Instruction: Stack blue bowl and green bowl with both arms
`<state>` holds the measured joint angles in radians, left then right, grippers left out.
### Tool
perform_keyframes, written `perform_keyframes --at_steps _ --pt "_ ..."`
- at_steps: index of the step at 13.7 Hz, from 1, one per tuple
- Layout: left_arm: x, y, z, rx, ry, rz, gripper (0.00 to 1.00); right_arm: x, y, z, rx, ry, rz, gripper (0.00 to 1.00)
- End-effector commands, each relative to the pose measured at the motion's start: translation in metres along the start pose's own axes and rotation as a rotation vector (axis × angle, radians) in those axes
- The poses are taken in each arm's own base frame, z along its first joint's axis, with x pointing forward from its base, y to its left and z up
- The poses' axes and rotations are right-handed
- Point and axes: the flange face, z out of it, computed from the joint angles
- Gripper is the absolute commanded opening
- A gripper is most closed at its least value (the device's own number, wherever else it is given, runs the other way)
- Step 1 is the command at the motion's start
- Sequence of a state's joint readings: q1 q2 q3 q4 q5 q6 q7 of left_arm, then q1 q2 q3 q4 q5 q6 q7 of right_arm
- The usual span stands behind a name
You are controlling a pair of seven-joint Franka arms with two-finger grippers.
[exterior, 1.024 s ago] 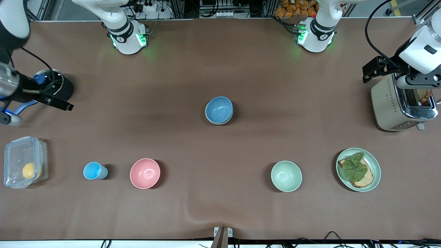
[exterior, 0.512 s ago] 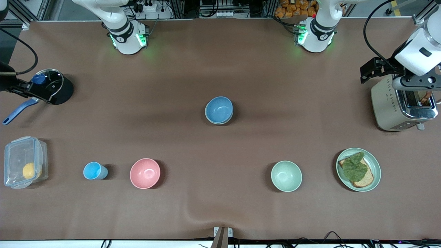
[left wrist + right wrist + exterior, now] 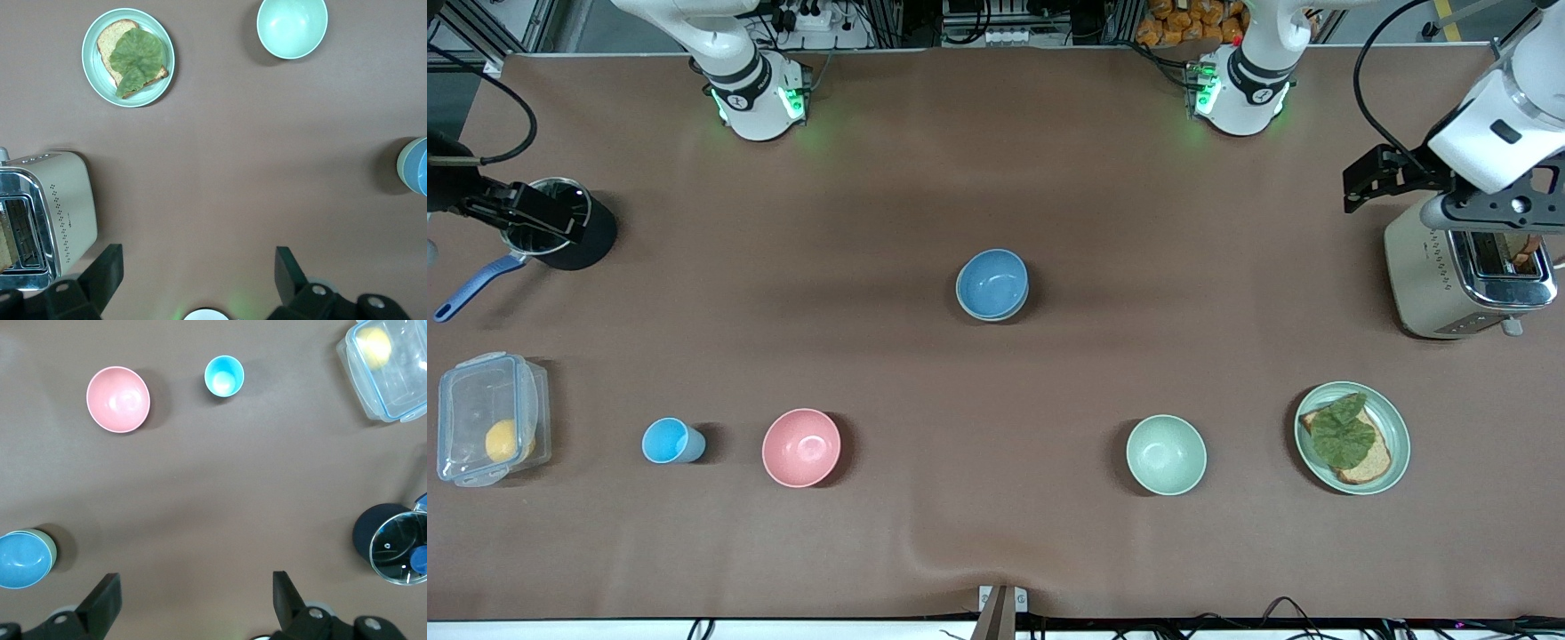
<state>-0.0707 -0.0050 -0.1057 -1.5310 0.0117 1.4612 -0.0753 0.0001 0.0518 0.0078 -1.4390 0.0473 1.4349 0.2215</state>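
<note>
Table point(image 3: 996, 533): brown cloth.
Blue bowl point(image 3: 992, 284): nested in green bowl point(image 3: 50, 550), mid-table.
Left gripper point(image 3: 197, 270): wide, beside toaster point(image 3: 1463, 276).
Right gripper point(image 3: 193, 600): wide, over pot point(image 3: 574, 233).

Right arm apparently slightly higher

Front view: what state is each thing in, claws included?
blue bowl, upright, nested in second green bowl.
green bowl, upright, empty, alone.
pink bowl, upright, empty.
cup, upright, empty.
container, lid shut, yellow thing inside.
pot, glass lid on.
toaster, toast in slot.
plate, holds bread, leaf.
left gripper, open, empty, beside toaster.
right gripper, open, empty, by pot.
</note>
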Motion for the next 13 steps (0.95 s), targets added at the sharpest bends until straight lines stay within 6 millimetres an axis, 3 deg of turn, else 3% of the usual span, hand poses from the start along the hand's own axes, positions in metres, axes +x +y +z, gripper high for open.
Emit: perform_keyframes --at_steps 1,6,13 --pt "-0.0017 -0.0047 -0.0024 -0.016 -0.001 0.013 1.0 -0.0141 -0.0035 -0.0029 -0.032 0.038 -0.034 1.0" --pt "0.003 -0.0058 0.0048 -0.024 -0.015 0.018 1.0 -0.0153 -0.0058 -0.0028 -0.078 0.043 -0.138 1.0" --pt "0.0029 -0.0041 0.0055 -0.023 -0.016 0.02 1.0 -0.0156 -0.0046 -0.0016 -0.081 0.036 -0.137 1.0"
